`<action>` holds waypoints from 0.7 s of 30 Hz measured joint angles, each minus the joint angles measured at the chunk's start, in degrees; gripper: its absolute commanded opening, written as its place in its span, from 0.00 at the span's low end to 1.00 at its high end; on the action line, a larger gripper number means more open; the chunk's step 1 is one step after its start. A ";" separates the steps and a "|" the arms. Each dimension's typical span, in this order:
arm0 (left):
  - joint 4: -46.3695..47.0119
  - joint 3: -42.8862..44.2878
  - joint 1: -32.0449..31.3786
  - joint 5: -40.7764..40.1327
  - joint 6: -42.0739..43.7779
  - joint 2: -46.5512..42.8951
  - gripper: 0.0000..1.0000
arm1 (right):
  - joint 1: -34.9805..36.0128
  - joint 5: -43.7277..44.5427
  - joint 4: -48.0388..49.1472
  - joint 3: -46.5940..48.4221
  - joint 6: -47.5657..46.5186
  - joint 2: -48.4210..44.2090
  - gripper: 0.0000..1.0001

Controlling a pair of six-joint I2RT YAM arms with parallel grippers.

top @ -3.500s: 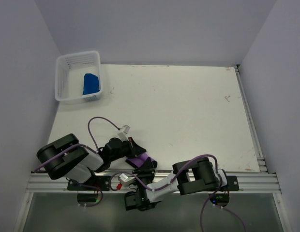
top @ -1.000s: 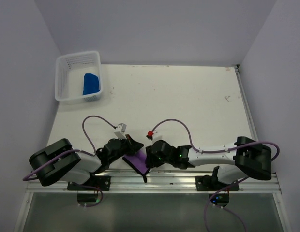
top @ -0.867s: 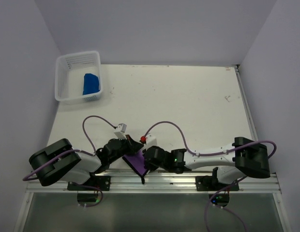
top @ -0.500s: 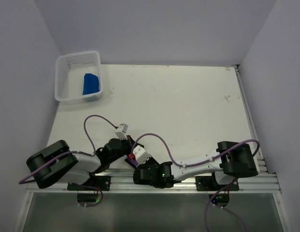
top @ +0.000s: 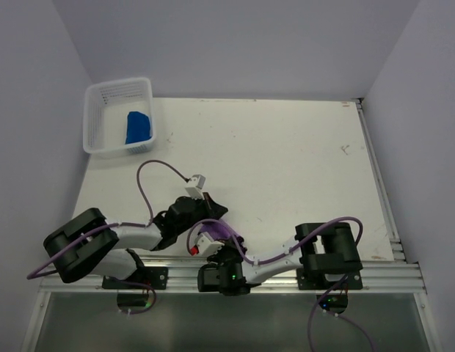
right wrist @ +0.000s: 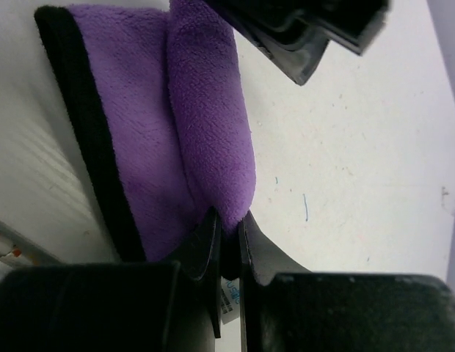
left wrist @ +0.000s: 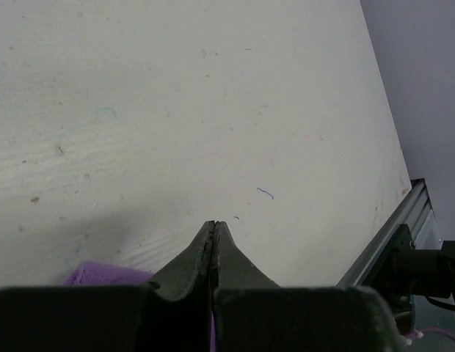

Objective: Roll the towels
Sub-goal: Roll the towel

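A purple towel (right wrist: 205, 117) with a black hem lies near the table's front edge (top: 226, 233), one side folded over into a thick roll. My right gripper (right wrist: 227, 220) is shut on the near end of that roll, at the table's near edge (top: 229, 248). My left gripper (left wrist: 215, 224) is shut, its fingertips bare over the tabletop. It lies across the roll's far end (right wrist: 304, 73), and a purple corner (left wrist: 103, 273) shows under it. In the top view the left gripper (top: 213, 209) sits just behind the towel. A blue towel (top: 138, 127) lies rolled in the basket.
A white mesh basket (top: 95, 139) stands at the table's far left corner. The metal base rail (top: 374, 277) runs along the near edge, with purple cables looping over both arms. Grey walls close in the table on the left, back and right.
My right gripper shifted a little at the near edge, and shut on the purple towel. My left gripper shifted a little farther onto the table, and stayed shut.
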 measured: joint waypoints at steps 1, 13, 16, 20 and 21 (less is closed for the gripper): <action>0.00 0.63 0.00 0.02 0.13 0.48 0.00 | 0.02 0.57 0.33 0.09 -0.48 0.66 0.00; 3.37 0.33 0.04 2.01 -1.57 7.91 0.00 | 0.09 7.34 4.83 0.76 -9.92 6.58 0.02; 5.18 -0.92 0.04 2.08 -2.10 8.22 0.00 | 0.24 7.63 5.09 0.76 -10.75 6.80 0.14; 8.81 -3.96 -0.07 2.19 -3.58 8.81 0.00 | 0.24 6.16 5.25 0.74 -11.08 5.90 0.31; 9.88 -4.76 -0.07 2.19 -3.93 8.92 0.00 | 0.24 5.29 5.29 0.66 -10.84 4.90 0.36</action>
